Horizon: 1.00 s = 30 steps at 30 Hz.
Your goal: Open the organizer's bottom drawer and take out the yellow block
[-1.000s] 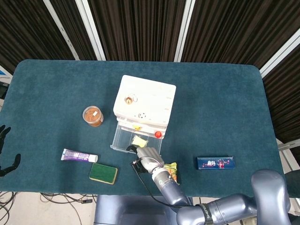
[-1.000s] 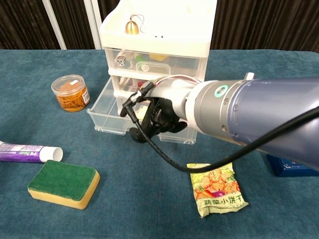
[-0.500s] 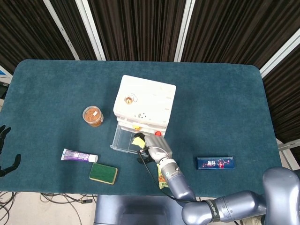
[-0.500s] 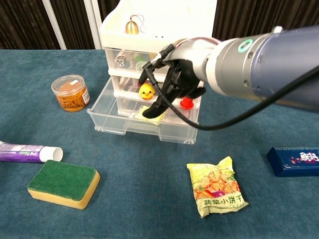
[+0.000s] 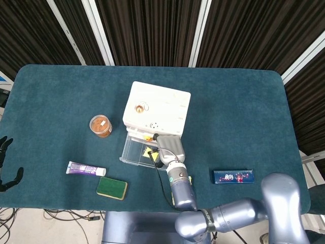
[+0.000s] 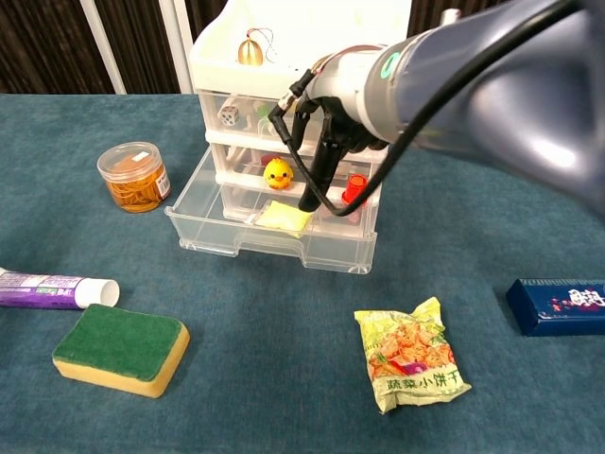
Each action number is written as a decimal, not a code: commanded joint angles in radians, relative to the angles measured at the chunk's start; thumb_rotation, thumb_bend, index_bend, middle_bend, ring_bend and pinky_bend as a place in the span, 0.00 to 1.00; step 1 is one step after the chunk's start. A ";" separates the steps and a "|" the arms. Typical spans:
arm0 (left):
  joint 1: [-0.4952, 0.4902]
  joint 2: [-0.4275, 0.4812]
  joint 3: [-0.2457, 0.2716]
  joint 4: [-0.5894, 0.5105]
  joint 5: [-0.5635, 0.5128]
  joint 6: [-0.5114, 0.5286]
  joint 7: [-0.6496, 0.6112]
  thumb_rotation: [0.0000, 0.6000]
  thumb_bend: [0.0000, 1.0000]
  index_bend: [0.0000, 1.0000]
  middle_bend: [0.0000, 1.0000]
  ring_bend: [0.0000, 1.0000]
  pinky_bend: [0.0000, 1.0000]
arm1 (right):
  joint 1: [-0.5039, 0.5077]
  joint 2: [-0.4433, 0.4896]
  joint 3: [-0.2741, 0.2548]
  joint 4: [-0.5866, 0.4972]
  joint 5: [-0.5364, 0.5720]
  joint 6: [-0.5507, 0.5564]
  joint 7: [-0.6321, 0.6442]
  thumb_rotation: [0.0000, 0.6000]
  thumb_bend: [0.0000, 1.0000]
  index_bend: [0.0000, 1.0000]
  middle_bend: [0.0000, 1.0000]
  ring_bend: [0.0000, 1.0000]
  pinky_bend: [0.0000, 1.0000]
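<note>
From the head view, the right hand (image 5: 165,147) is seen over the pulled-out bottom drawer (image 5: 133,151), the yellow block (image 5: 149,152) just left of it. From the chest view, its fingers (image 6: 312,194) are seen extended, holding nothing; the block (image 6: 280,216) could be nudged aside beneath them.

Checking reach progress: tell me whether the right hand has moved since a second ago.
Yes. The right hand moved from the drawer front up toward the organizer.
</note>
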 commanded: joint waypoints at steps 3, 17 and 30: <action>-0.001 0.000 0.002 0.000 -0.001 -0.005 -0.001 1.00 0.40 0.03 0.00 0.00 0.00 | 0.028 -0.049 0.020 0.046 0.027 0.032 -0.032 1.00 0.20 0.32 1.00 1.00 1.00; -0.003 0.004 0.006 -0.003 0.000 -0.013 -0.001 1.00 0.40 0.03 0.00 0.00 0.00 | 0.063 -0.128 0.041 0.152 0.063 0.011 -0.096 1.00 0.20 0.35 1.00 1.00 1.00; -0.004 0.005 0.007 -0.005 -0.001 -0.014 0.001 1.00 0.40 0.03 0.00 0.00 0.00 | 0.073 -0.162 0.052 0.220 0.076 -0.017 -0.144 1.00 0.20 0.36 1.00 1.00 1.00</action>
